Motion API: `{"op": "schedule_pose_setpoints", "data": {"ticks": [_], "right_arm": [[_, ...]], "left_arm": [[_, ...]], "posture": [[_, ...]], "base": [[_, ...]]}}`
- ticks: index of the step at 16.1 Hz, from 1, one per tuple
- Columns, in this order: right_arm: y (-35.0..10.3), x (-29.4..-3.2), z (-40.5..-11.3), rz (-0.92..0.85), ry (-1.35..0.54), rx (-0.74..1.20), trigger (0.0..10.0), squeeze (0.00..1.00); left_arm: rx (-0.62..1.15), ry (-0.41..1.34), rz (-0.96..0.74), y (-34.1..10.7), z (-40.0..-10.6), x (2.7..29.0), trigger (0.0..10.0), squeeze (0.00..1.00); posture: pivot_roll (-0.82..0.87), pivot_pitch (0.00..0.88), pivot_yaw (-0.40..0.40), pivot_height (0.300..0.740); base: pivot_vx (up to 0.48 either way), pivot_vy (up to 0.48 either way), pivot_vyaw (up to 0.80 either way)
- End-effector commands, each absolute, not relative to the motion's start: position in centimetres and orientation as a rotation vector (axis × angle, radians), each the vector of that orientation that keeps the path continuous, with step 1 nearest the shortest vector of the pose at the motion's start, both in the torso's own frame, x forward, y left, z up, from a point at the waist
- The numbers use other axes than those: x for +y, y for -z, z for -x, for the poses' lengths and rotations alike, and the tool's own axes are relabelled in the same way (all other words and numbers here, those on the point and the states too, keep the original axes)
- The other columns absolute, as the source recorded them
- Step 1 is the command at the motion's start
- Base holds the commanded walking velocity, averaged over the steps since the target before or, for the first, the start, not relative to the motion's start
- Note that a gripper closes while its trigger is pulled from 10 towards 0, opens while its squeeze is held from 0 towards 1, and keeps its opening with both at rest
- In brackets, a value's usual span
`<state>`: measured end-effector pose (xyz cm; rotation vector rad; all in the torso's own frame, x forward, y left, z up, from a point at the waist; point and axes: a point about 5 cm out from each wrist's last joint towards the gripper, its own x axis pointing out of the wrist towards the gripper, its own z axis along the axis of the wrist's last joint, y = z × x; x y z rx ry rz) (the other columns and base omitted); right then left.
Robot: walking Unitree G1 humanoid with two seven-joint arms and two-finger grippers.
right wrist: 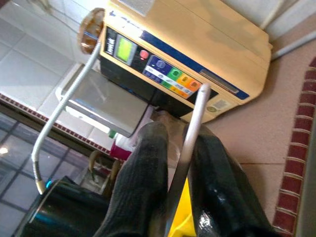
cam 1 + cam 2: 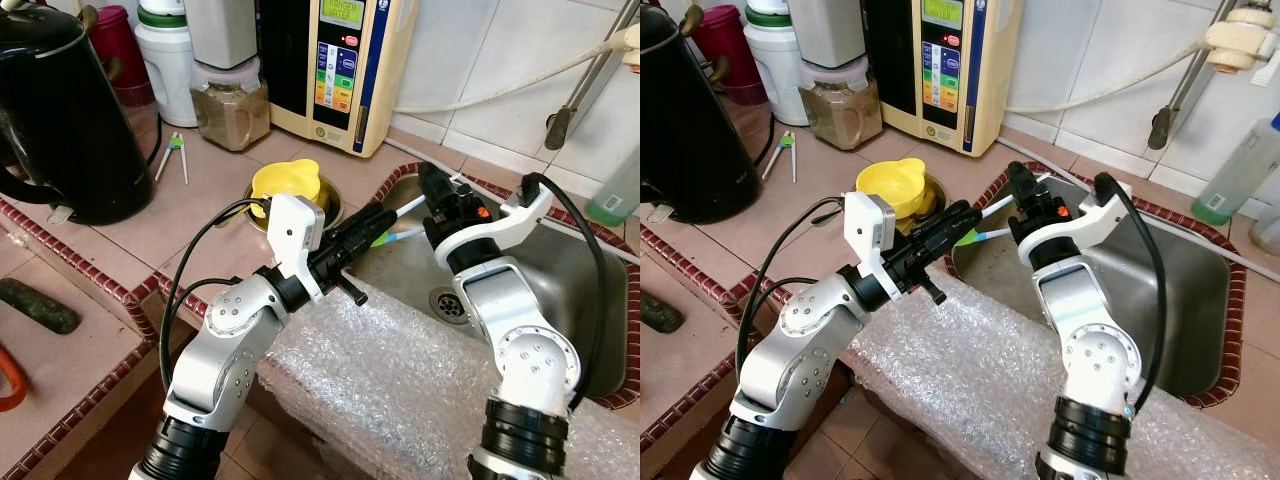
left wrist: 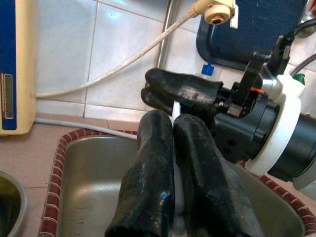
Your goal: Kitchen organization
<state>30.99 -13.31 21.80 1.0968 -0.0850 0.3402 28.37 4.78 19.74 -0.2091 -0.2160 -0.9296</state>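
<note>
A thin white-handled utensil [image 2: 405, 208] hangs over the left rim of the steel sink [image 2: 590, 300]. My left gripper [image 2: 378, 220] is shut on one end of it; in the left wrist view the white handle [image 3: 175, 109] sticks out between the closed fingers. My right gripper [image 2: 432, 195] faces it from the sink side, slightly open around the other end, and the handle [image 1: 190, 128] runs between its fingers. A second thin blue-and-white stick [image 2: 402, 235] with a green bit lies just below the fingertips.
A yellow bowl [image 2: 285, 182] sits in a steel bowl [image 2: 332, 200] left of the sink. Behind stand a black kettle [image 2: 60, 110], a spice jar [image 2: 230, 105] and a cream water machine [image 2: 335, 65]. Bubble wrap [image 2: 400, 380] covers the counter's front edge.
</note>
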Motion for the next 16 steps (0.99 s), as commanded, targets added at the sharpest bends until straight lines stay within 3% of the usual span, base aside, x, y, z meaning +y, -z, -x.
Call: {"op": "schedule_pose_setpoints", "data": {"ticks": [1,2,3,4,6,7,12,16], "right_arm": [[-21.9,-13.1,-30.7,-1.085,-0.351,-0.069,0.0,0.0],[-21.8,-13.1,-30.7,-1.085,-0.349,-0.068,0.0,0.0],[-21.8,-13.1,-30.7,-1.085,-0.349,-0.069,0.0,0.0],[-21.8,-13.2,-30.8,-1.086,-0.348,-0.069,0.0,0.0],[-21.9,-13.4,-30.9,-1.074,-0.333,-0.074,0.0,0.0],[-21.9,-13.5,-30.9,-1.051,-0.323,-0.077,0.0,0.0],[-22.5,-14.8,-31.6,-0.808,-0.222,-0.133,0.0,0.0],[-23.6,-16.8,-33.2,-0.458,-0.197,-0.184,0.0,0.0]], "left_arm": [[-0.237,0.927,0.194,-20.1,-28.3,4.7,0.0,0.0],[-0.235,0.923,0.186,-20.0,-28.3,4.7,4.5,0.0],[-0.235,0.922,0.182,-20.0,-28.3,4.7,4.5,0.0],[-0.234,0.92,0.172,-20.0,-28.4,4.7,10.0,0.0],[-0.229,0.883,0.142,-19.8,-28.7,4.9,10.0,0.0],[-0.227,0.864,0.127,-19.7,-28.9,5.1,10.0,1.0],[-0.18,0.973,0.139,-19.2,-28.2,4.9,10.0,1.0],[-0.1,1.044,0.073,-18.2,-27.6,5.2,10.0,1.0]], "posture": [[-0.04,0.075,-0.052,0.74],[-0.04,0.073,-0.051,0.74],[-0.04,0.073,-0.051,0.74],[-0.04,0.072,-0.051,0.74],[-0.04,0.071,-0.051,0.74],[-0.04,0.073,-0.05,0.74],[-0.04,0.084,-0.046,0.74],[-0.02,0.103,-0.036,0.74]], "base": [[0.0,0.0,0.0],[0.0,0.0,0.0],[0.0,0.0,0.0],[0.0,0.0,0.0],[0.0,0.0,0.0],[0.0,0.0,0.0],[0.0,0.0,0.0],[0.0,0.0,0.0]]}}
